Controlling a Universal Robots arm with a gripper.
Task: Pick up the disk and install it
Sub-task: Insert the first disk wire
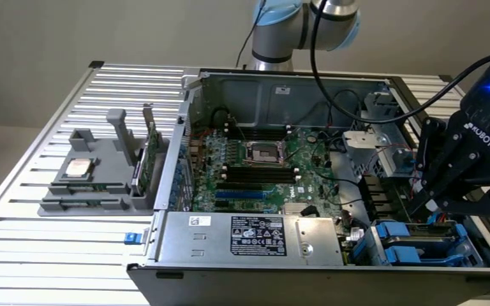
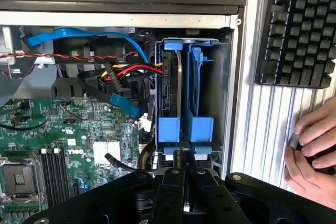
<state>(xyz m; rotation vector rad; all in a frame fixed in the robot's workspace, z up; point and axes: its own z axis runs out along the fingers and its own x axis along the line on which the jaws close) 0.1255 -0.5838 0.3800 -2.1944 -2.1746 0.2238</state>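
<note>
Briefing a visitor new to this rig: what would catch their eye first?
The open computer case, green motherboard exposed, fills the table's middle. At the exterior view's right the black gripper, shut, hangs at the bay holding the blue-framed disk. A person's hand rests near a keyboard.

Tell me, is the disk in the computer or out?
In. The disk sits in its blue frame, slotted inside the computer's bay.

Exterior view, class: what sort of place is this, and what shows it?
Likely a robotics lab bench: an open computer case on a slatted metal table, and a robot arm.
</note>
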